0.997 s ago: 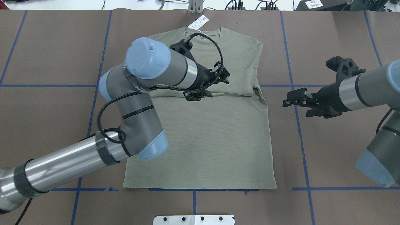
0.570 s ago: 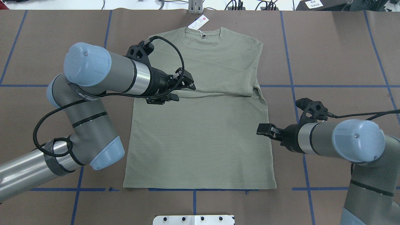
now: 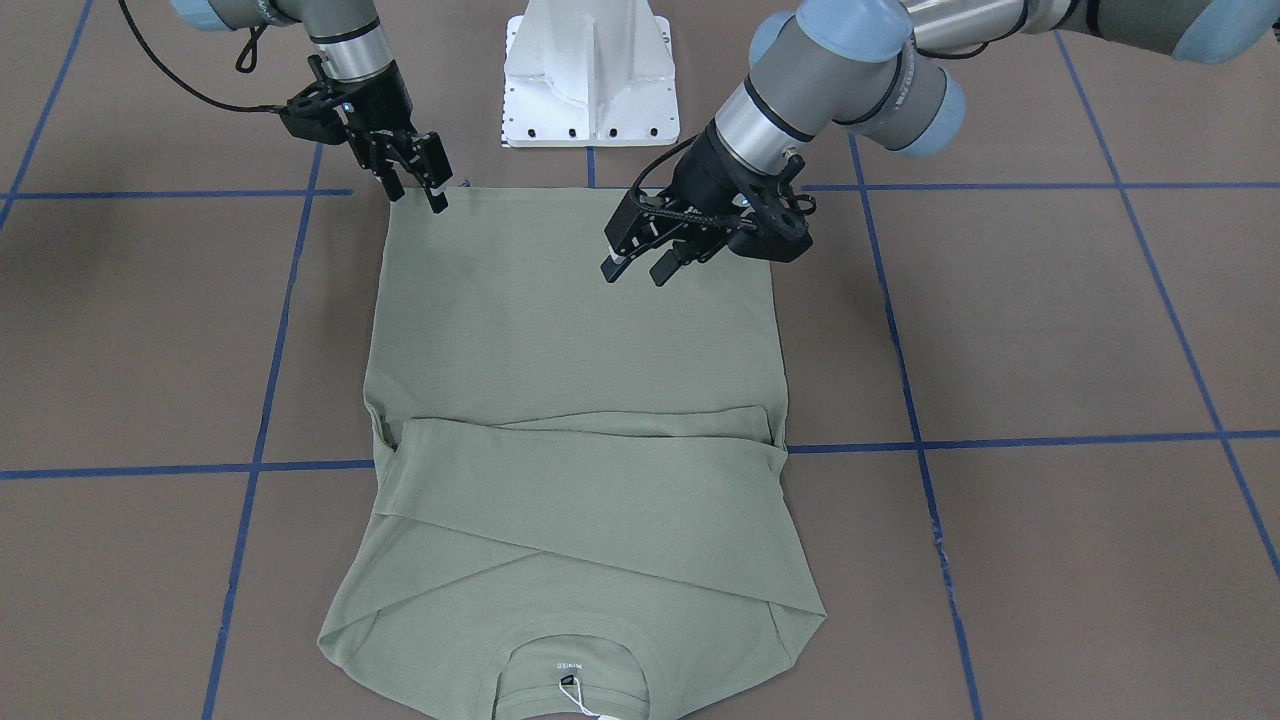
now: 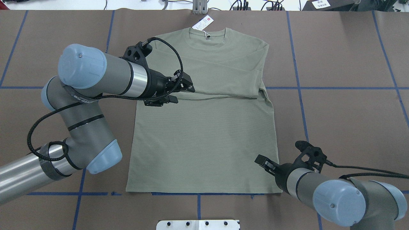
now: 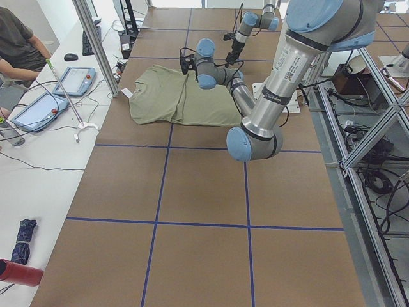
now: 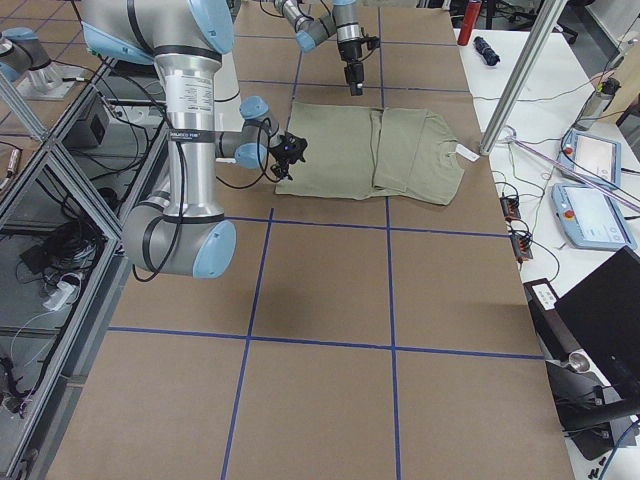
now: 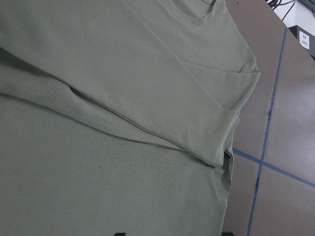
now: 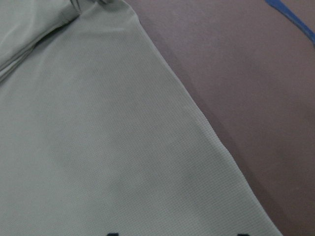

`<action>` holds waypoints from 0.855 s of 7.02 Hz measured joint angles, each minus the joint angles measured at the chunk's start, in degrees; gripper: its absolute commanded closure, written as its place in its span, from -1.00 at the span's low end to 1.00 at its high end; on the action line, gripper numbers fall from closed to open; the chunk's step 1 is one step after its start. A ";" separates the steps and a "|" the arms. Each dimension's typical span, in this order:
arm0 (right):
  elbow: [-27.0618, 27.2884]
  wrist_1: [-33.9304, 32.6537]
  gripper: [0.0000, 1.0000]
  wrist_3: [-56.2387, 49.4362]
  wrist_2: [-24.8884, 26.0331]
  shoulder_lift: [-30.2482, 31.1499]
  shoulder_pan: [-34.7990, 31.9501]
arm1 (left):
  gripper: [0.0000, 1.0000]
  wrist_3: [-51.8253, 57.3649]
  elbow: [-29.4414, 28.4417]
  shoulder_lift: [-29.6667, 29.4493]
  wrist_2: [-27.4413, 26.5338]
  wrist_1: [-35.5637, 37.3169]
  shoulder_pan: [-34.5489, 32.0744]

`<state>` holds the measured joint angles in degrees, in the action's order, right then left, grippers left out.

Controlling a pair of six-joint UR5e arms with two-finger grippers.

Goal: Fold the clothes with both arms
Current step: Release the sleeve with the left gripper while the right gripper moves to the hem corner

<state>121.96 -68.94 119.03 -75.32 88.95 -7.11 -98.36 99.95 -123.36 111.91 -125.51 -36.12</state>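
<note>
The sage-green shirt (image 4: 204, 137) lies flat on the brown table, collar far from the robot, both sleeves folded across the chest; its white hang tag (image 4: 203, 23) lies beyond the collar. My left gripper (image 4: 184, 93) is open and empty, hovering over the shirt's left side near the folded sleeve edge; it also shows in the front-facing view (image 3: 638, 265). My right gripper (image 4: 263, 162) is open and empty, just above the shirt's near right hem corner, and shows in the front-facing view (image 3: 418, 188). The wrist views show shirt fabric (image 7: 123, 147) (image 8: 98, 147) and the brown table cover beside it.
The white pedestal base (image 3: 590, 70) stands at the table's near edge, behind the hem. Blue tape lines (image 4: 297, 88) grid the brown cover. An operator (image 5: 16, 45) sits by tablets on the side table beyond the collar end.
My left gripper has drawn back leftward from the shirt's middle to its left side. My right arm has swung from beside the shirt's right edge down to the near right hem corner.
</note>
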 measured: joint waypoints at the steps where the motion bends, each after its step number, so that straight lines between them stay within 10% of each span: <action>1: -0.12 -0.82 -0.40 2.02 0.87 0.45 1.18 | -0.43 0.01 0.11 0.41 -0.04 0.00 0.00; 6: -0.76 -1.54 -0.31 4.61 0.35 3.42 4.14 | -0.43 -0.05 0.44 0.91 -0.26 0.00 -0.11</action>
<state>121.21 -70.48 123.64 -74.96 92.38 -2.97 -98.41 100.39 -122.45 111.65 -125.51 -36.23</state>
